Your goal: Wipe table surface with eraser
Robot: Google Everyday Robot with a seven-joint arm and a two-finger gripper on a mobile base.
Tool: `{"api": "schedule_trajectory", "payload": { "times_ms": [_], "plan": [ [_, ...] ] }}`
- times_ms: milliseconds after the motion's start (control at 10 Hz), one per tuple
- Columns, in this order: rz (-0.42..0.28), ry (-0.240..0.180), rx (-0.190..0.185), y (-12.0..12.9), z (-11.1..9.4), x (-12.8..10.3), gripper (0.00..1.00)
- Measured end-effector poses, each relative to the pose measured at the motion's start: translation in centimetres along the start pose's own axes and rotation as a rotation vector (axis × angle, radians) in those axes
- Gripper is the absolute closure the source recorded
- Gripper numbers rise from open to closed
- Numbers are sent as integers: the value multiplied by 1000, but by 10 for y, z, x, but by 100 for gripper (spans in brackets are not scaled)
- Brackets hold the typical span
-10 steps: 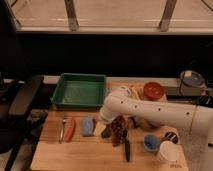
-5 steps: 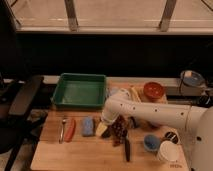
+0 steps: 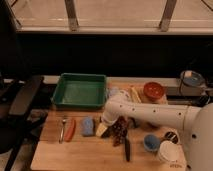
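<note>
**Item 1: gripper** (image 3: 105,124). It hangs at the end of the white arm (image 3: 150,112), which reaches in from 3 o'clock. It is released, with the jaws spread wide, and points down at the middle of the board. Since a second ago the arm has dropped, and the gripper has shifted slightly toward 5 o'clock and the near edge.

**Item 2: eraser** (image 3: 120,131). A light flat shape directly under the gripper's tips is probably this. Whether the tips touch it cannot be told.

**Item 3: table surface** (image 3: 75,156). A light-brown wooden board with the grain showing. It has not moved.

**Item 4: blue block** (image 3: 87,126). It lies at 9 o'clock of the gripper, just beside it. Its position is unchanged, but the gap to the gripper is slightly larger than before.

**Item 5: fork** (image 3: 62,131) and **orange-handled utensil** (image 3: 70,129). They lie side by side at 9 o'clock of the blue block, as in the earlier frames.

**Item 6: knife** (image 3: 126,149). It has a black handle and lies at 5 o'clock of the gripper, pointing toward the near edge. It has not moved.

**Item 7: green tray** (image 3: 80,91). It sits at 11 o'clock of the gripper, at the far side of the board.

**Item 8: red-brown bowl** (image 3: 154,91). It sits at 2 o'clock of the gripper, beyond the arm.

**Item 9: blue cup** (image 3: 151,142) and **white cup** (image 3: 167,151). They stand close together at 4 o'clock of the gripper, where they stood before.
</note>
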State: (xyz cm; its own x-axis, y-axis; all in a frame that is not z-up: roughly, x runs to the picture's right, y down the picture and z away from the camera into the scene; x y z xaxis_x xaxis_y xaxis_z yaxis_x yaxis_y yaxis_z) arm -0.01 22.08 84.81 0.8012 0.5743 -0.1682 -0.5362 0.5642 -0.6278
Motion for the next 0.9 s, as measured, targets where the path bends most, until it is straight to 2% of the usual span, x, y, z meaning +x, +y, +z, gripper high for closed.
{"api": "schedule_trajectory", "payload": {
  "times_ms": [300,400,500,700,800,900],
  "plan": [
    [0,-1,3,-1,-2,0,51],
    [1,2,4,-2,-4,2,64],
    [2,4,3,-2,-5,2,71],
    [5,4,3,-3,-6,3,92],
    [10,2,5,-5,-7,3,98],
    [10,3,4,-5,-6,4,100]
  ]
}}
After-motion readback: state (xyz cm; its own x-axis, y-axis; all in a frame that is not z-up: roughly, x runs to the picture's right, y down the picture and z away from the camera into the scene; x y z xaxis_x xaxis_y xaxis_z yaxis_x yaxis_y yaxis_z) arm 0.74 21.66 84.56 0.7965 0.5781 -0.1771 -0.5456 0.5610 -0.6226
